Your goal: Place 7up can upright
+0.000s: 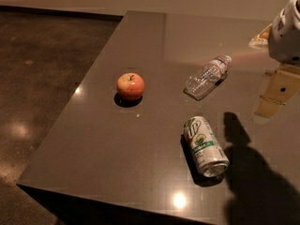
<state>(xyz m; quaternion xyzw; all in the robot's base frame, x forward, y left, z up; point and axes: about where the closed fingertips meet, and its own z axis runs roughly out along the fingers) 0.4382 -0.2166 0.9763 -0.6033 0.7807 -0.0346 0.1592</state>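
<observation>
Gripper hovers far right, 7up can toppled

My claw hangs at the right edge of the frame, over the tabletop. Open tabletop runs from it down-left to the 7up can, lying on its side at lower centre. The water bottle lies on its side above the can, left of my claw; the apple sits further left, open surface around it
</observation>
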